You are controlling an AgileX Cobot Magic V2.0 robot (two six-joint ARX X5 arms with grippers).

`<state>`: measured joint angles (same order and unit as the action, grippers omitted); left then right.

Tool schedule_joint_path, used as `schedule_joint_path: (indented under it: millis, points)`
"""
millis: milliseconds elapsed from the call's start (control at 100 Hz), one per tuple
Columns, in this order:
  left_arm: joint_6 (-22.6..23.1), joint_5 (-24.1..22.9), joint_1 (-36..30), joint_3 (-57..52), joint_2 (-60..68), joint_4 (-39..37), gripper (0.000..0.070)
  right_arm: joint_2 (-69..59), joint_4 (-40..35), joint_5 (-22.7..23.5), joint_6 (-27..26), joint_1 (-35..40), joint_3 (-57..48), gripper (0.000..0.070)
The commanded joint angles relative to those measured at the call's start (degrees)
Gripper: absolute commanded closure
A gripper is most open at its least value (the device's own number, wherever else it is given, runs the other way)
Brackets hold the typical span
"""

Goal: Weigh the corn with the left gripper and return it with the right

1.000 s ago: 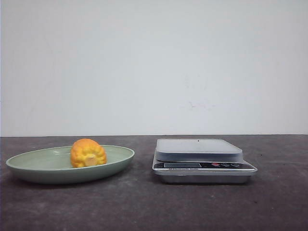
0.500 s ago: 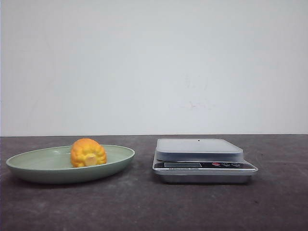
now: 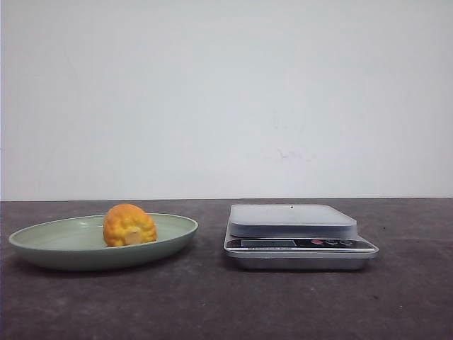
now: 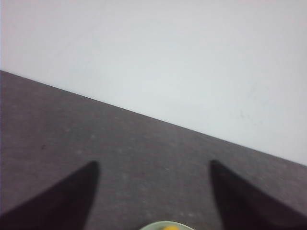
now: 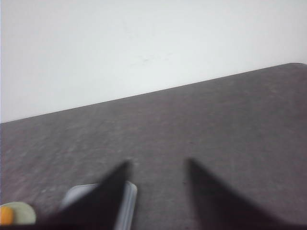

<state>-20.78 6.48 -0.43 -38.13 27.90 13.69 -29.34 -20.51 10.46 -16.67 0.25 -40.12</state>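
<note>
1. Table [image 3: 212,304]: bearing everything.
2. Plate [image 3: 42,244]: sitting well left of the scale, serving as the corn's start point.
3. Scale [image 3: 297,237]: standing bare, awaiting a load.
4. Corn [image 3: 129,225]: lying in the plate, left of the scale, untouched.
5. Left gripper [image 4: 153,201]: fingers spread wide, ready to approach.
6. Right gripper [image 5: 158,191]: fingers parted, holding nothing, waiting its turn.

Table [image 3: 212,304]: dark, matt, faintly speckled
Plate [image 3: 42,248]: smooth, pale green, soft sheen
Scale [image 3: 301,241]: silvery metal-look, smooth
Corn [image 3: 129,225]: bumpy, glossy
</note>
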Motion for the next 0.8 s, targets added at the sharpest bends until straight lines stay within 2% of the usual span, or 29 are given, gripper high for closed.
schedule_joint_path:
  millis: [0,200,330,470,790]
  points:
    - [0.6,1.7,-0.1,-2.6,1.0,0.6,0.0235,-0.9,-0.7,1.1,1.2,0.5,-1.9,0.022]
    - [1.0,2.6,-4.1,-10.9,9.8,3.0,0.0236,-4.2,-3.3,3.2,1.2,2.6,-6.6,0.022]
    - [1.0,2.3,-8.5,-16.5,19.5,6.0,0.0236,-6.3,-3.9,4.0,1.3,3.9,-8.7,0.0218]
    - [0.6,2.7,-14.0,-19.3,31.1,5.8,0.0229,-7.8,-4.2,4.5,1.3,4.4,-9.5,0.0218]
    - [-0.7,-3.7,-21.2,-19.8,53.3,4.0,0.0224,-8.0,-4.4,4.6,2.8,4.4,-9.5,0.0219]
